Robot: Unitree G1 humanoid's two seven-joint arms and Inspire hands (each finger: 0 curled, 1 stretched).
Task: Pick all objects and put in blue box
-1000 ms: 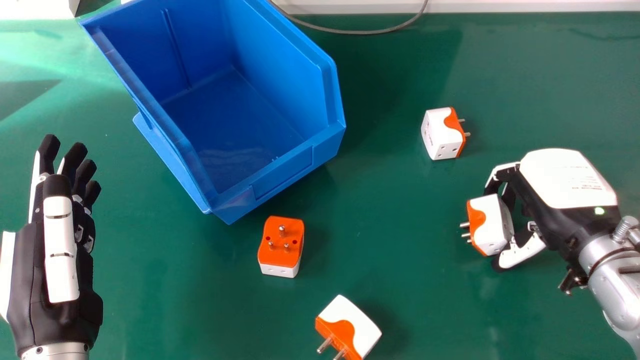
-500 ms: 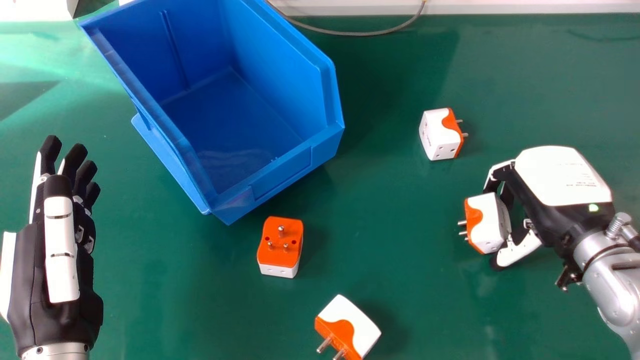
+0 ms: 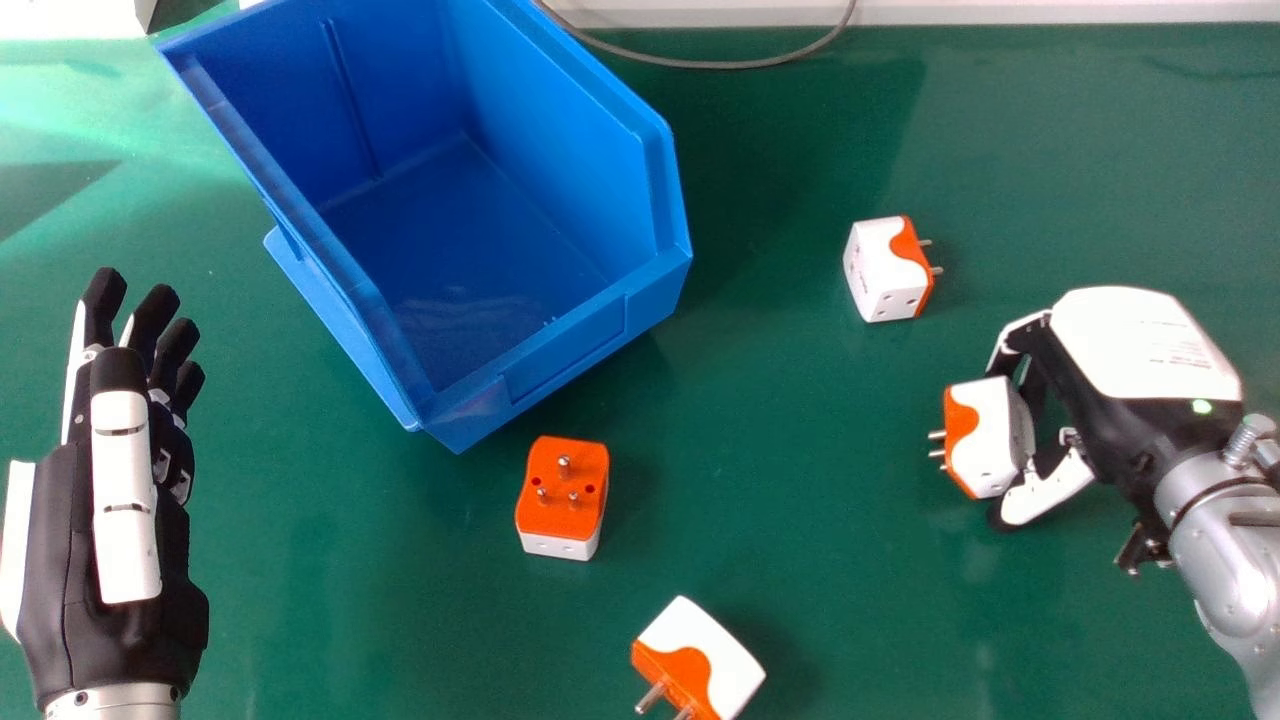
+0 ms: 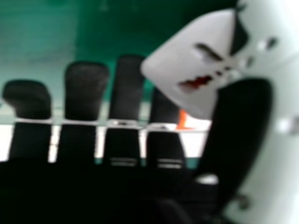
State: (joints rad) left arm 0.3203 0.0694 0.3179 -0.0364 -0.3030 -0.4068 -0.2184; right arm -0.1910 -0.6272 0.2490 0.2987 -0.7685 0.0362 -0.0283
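Plug (image 3: 985,437) gripped by right hand (image 3: 1130,425); three more plugs (image 3: 888,270) (image 3: 562,500) (image 3: 705,655) on table (image 3: 780,480). All four yet to be put in blue box (image 3: 565,345). Left hand (image 3: 120,560) open.

Robotics lab or workshop, which of these unclear. Tabletop (image 3: 780,540), green. Blue box (image 3: 565,350), open, parts-bin type. Cable (image 3: 730,65), grey, curved along the tabletop's far edge. Silver forearm (image 3: 1225,550), robotic, exposed screws, towards the tabletop's right side.
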